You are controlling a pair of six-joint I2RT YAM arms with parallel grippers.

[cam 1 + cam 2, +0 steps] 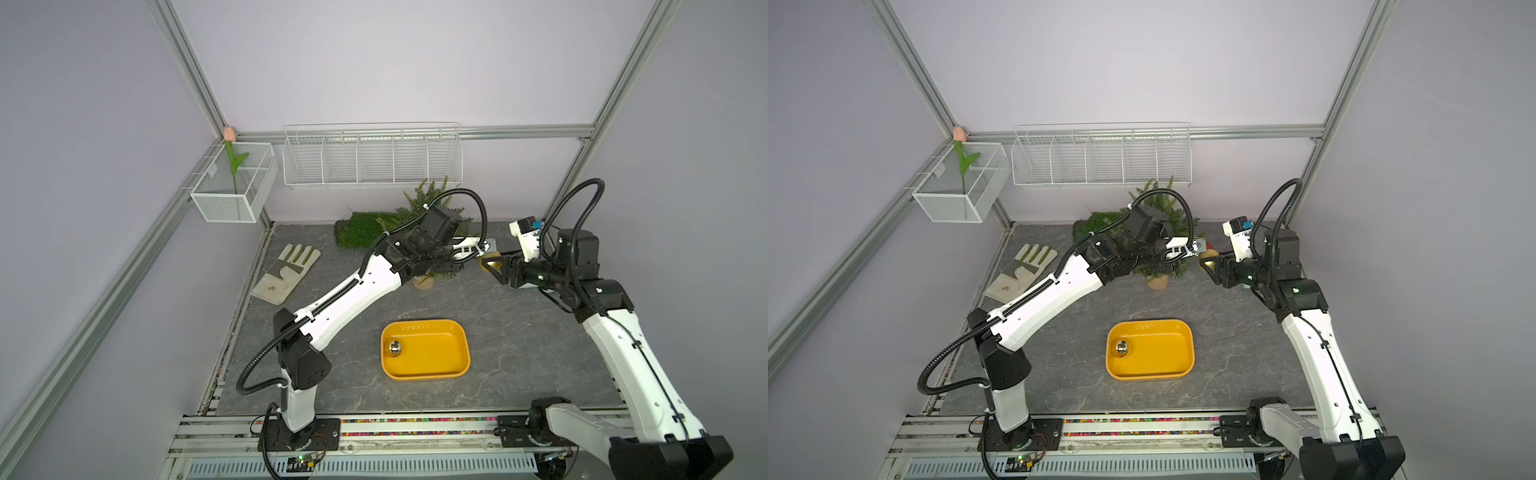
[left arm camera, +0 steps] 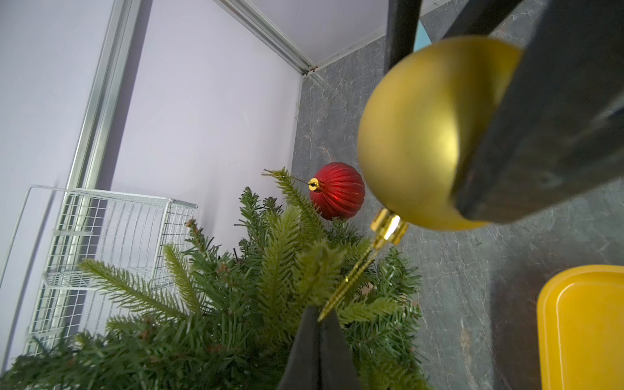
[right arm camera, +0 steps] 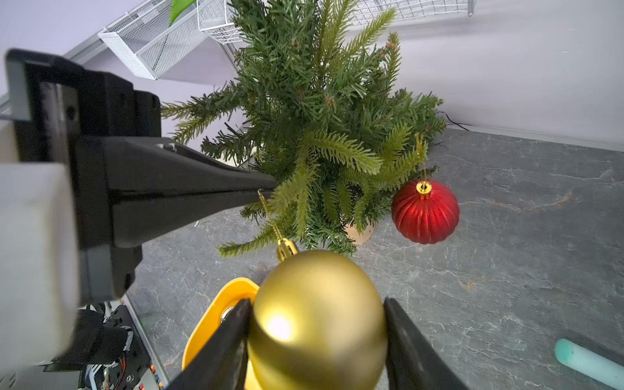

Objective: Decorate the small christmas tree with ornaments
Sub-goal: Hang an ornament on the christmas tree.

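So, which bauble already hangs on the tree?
The red ribbed bauble, on a branch tip; the matte gold one is in the right claw, the mirrored one in the yellow tray.

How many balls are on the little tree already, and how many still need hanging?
One is done: the red bauble hangs from a branch of the small christmas tree. One is in hand: the right gripper holds the matte gold bauble beside the tree, while the left gripper pinches its gold string. One is left: the shiny bauble sits in the yellow tray.
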